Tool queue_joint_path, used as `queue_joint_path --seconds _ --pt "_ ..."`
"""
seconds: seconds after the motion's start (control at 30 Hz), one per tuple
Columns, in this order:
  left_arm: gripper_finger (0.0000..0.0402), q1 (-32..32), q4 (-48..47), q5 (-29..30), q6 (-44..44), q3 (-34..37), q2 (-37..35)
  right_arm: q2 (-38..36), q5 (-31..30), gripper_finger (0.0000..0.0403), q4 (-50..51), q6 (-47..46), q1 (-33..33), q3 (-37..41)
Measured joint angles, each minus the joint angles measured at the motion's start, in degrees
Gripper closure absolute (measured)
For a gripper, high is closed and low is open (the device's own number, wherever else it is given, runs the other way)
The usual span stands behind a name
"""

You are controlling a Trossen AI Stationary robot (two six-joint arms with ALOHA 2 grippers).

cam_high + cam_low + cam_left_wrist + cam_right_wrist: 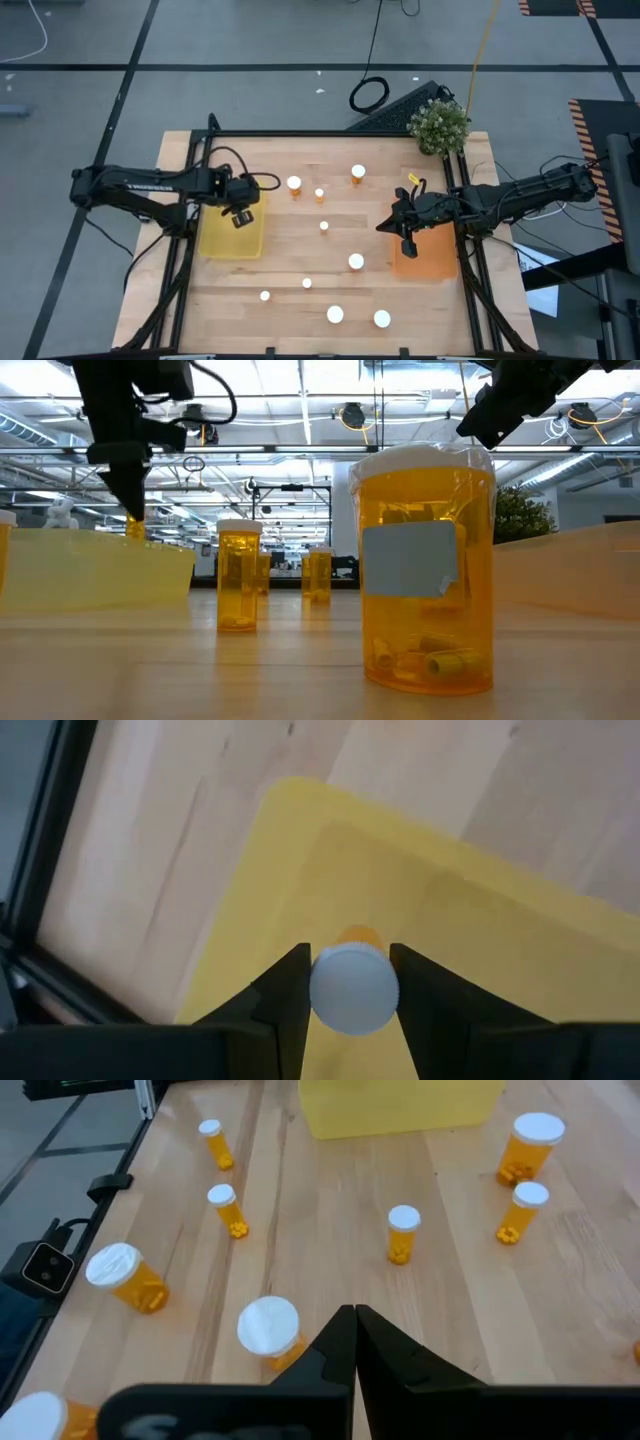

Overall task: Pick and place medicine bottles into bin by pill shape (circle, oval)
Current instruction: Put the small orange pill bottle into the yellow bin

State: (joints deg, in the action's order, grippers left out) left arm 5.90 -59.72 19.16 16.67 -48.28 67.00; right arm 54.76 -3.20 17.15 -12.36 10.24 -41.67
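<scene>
The left gripper [350, 990] is clamped on a white-capped bottle [353, 988], held above the yellow bin [232, 238] at the table's left side. The right gripper [355, 1330], fingers pressed together and holding nothing, hovers at the orange bin [428, 258] on the right. Other bottles [355, 262] stand scattered across the wooden table [300, 255] between the bins.
</scene>
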Motion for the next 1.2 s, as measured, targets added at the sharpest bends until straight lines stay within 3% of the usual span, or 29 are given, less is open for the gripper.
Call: queue_joint_path --seconds 0.4,0.7,1.03,1.2 --pt "0.0266 11.1 3.2 -1.1 -0.4 3.2 0.1 0.0 0.0 0.0403 0.1 0.0 0.0 0.0" --pt "0.0266 16.4 2.8 -2.7 13.4 3.2 0.1 0.0 0.0 0.0403 0.1 1.1 0.0 0.0" --pt "0.0266 16.6 2.8 -0.2 28.6 3.2 1.2 0.0 0.0 0.0403 -2.8 1.4 0.0 3.2" --pt "0.0266 16.6 2.8 0.4 31.5 3.2 4.7 0.0 0.0 0.0403 -5.0 1.5 0.0 4.2"
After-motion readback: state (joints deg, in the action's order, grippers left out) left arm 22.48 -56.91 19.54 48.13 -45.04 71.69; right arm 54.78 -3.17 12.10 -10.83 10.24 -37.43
